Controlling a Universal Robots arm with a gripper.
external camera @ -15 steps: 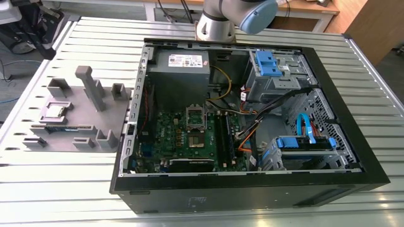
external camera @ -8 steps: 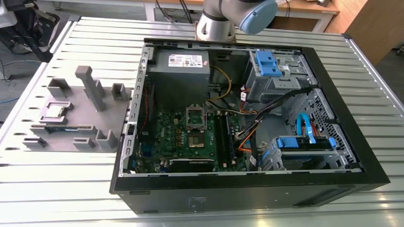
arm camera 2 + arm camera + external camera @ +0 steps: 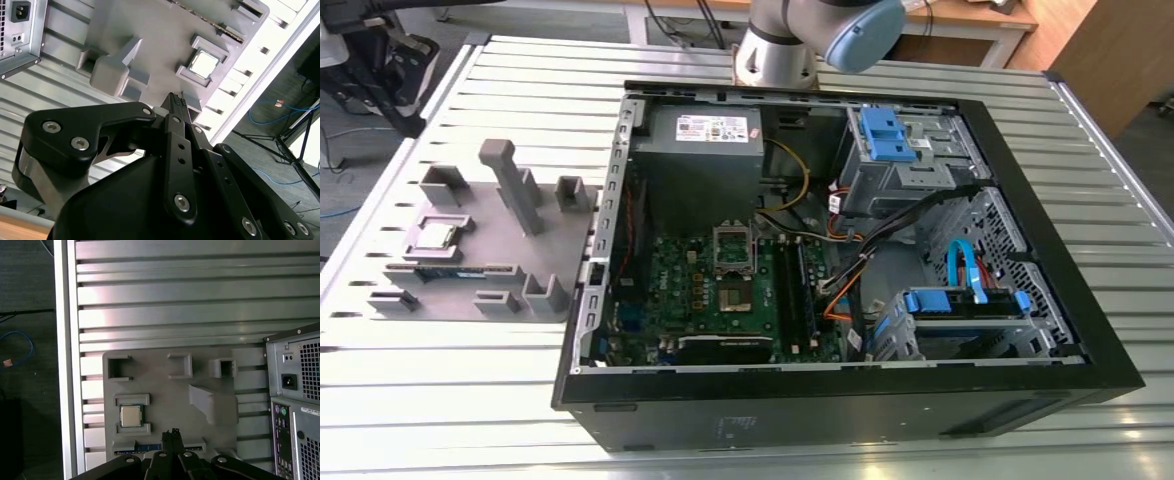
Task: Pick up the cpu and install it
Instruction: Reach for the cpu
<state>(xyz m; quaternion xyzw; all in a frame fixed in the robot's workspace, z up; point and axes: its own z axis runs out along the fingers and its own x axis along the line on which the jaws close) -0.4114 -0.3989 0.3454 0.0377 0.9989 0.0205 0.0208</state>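
— Is the cpu (image 3: pixel 438 236) being carried yet?
— No, it is sitting in the grey tray (image 3: pixel 520 250), at the exterior view's left; the gripper (image 3: pixel 172 432) is hovering nearby, jaws pinched together, gripping nothing.

In the exterior view the room straight above the small square silver-topped cpu (image 3: pixel 438 236) is open. Low ledges of the grey moulded plastic tray (image 3: pixel 487 245) hem two of its sides. A tall slanted grey post (image 3: pixel 511 185) rises at the cpu's 2 o'clock, and a squat hollow grey block (image 3: pixel 444 185) at its 12. At 3 o'clock the open black computer case (image 3: pixel 854 400) walls the tray off. The slatted metal tabletop (image 3: pixel 454 380) lies open at 9 o'clock.
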